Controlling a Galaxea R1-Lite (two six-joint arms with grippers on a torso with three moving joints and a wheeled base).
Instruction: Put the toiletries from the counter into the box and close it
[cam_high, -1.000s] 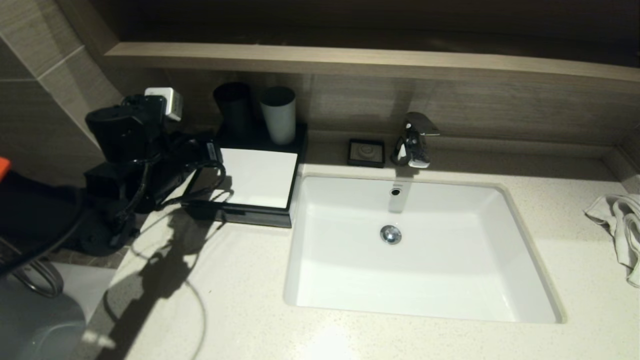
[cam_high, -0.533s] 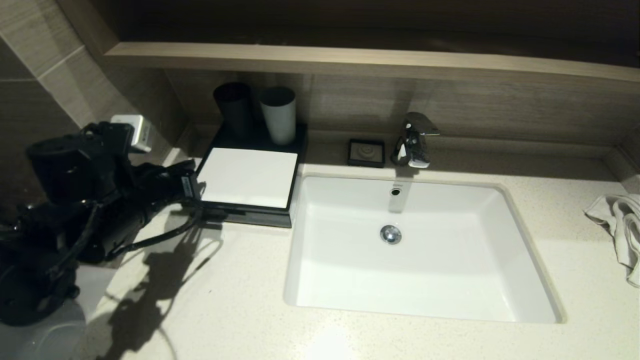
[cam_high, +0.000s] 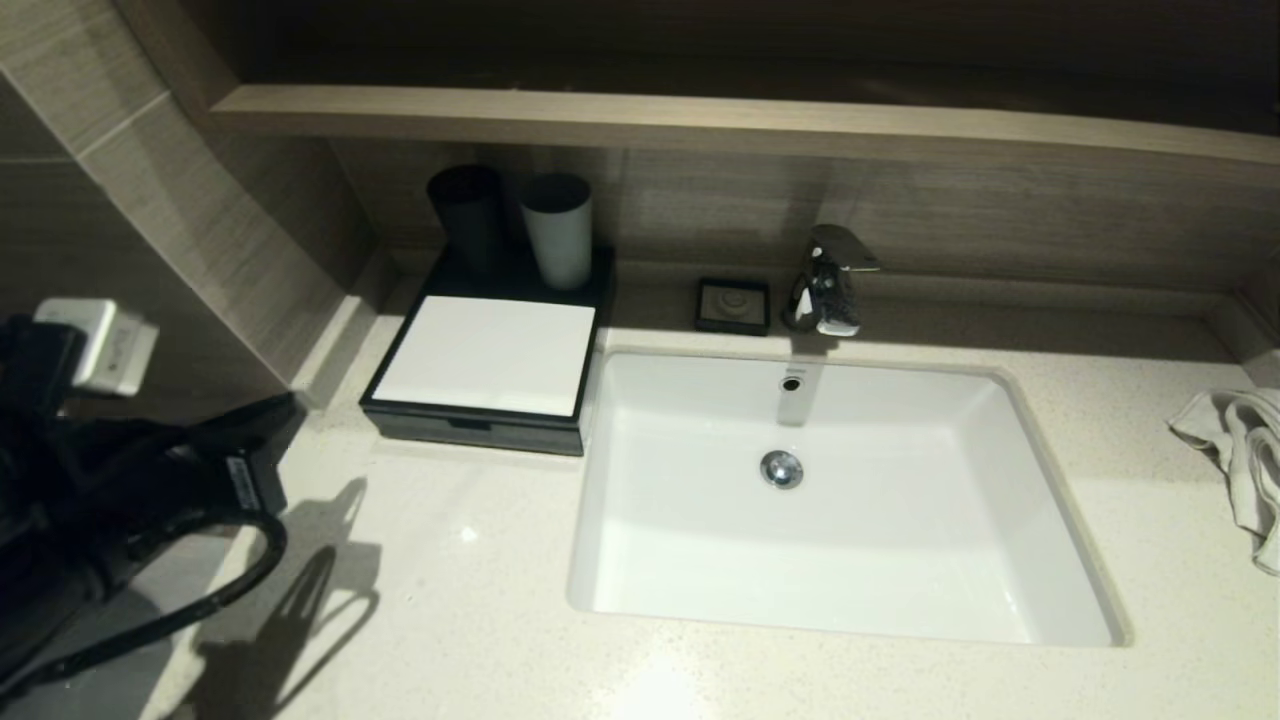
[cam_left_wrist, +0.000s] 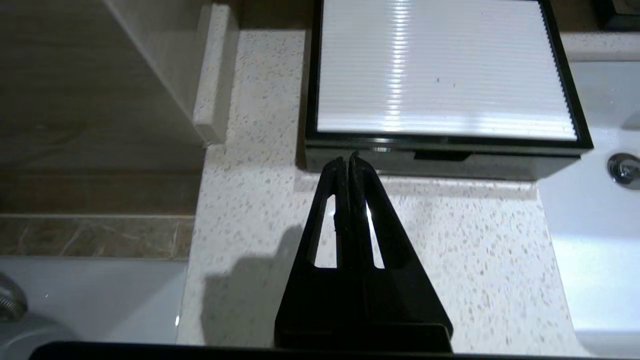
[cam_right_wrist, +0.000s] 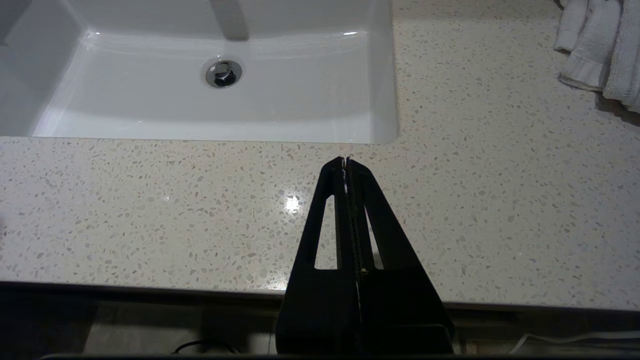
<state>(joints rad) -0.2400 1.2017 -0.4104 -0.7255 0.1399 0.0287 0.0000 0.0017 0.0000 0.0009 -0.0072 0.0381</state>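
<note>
The black box (cam_high: 485, 355) with a white lid stands shut at the back left of the counter, next to the sink. It also shows in the left wrist view (cam_left_wrist: 440, 75). No loose toiletries show on the counter. My left gripper (cam_high: 285, 420) is shut and empty, off the counter's left edge, in front and to the left of the box. In the left wrist view its tips (cam_left_wrist: 348, 157) point at the box's front wall, apart from it. My right gripper (cam_right_wrist: 345, 161) is shut and empty above the counter's front edge; it is out of the head view.
A black cup (cam_high: 466, 215) and a grey cup (cam_high: 556, 228) stand behind the box lid. A soap dish (cam_high: 733, 303) and faucet (cam_high: 828, 280) sit behind the white sink (cam_high: 700, 560). A crumpled towel (cam_high: 1240, 460) lies far right.
My left arm has drawn back from the box, to the left and toward the counter's front. The whole shut lid now shows. Nothing else moved.
</note>
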